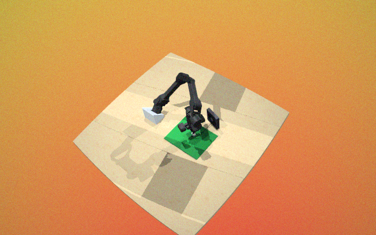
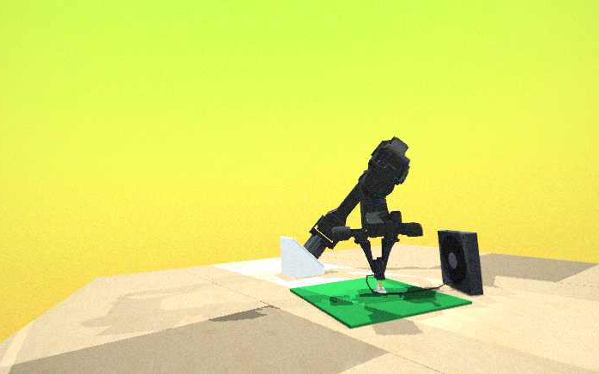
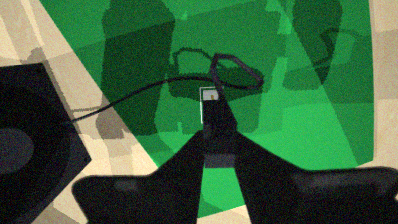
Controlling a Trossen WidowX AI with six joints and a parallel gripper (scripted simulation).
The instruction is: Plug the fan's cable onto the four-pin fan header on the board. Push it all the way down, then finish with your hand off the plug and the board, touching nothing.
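My gripper [image 1: 194,132] [image 2: 378,274] [image 3: 215,135] points down over the green board [image 1: 173,136] [image 2: 313,292] [image 3: 280,155] and is shut on the black plug [image 3: 219,114]. The white fan header [image 2: 380,291] [image 3: 209,93] stands on the board just under the plug. In the exterior view its gold pins show below the plug's dark lower end, so the plug is above the header's base. In the wrist view the plug covers most of the header; one end and the left edge show. Whether the pin tips enter the plug is hidden. The black cable [image 2: 413,292] [image 3: 145,87] loops beside the plug.
The black fan [image 1: 213,118] [image 2: 471,264] [image 3: 47,145] stands upright beside the board, with the cable running from it low across the board. A pale wedge-shaped base [image 1: 152,116] [image 2: 298,262] stands at the arm's foot. Arm shadows fall over the board.
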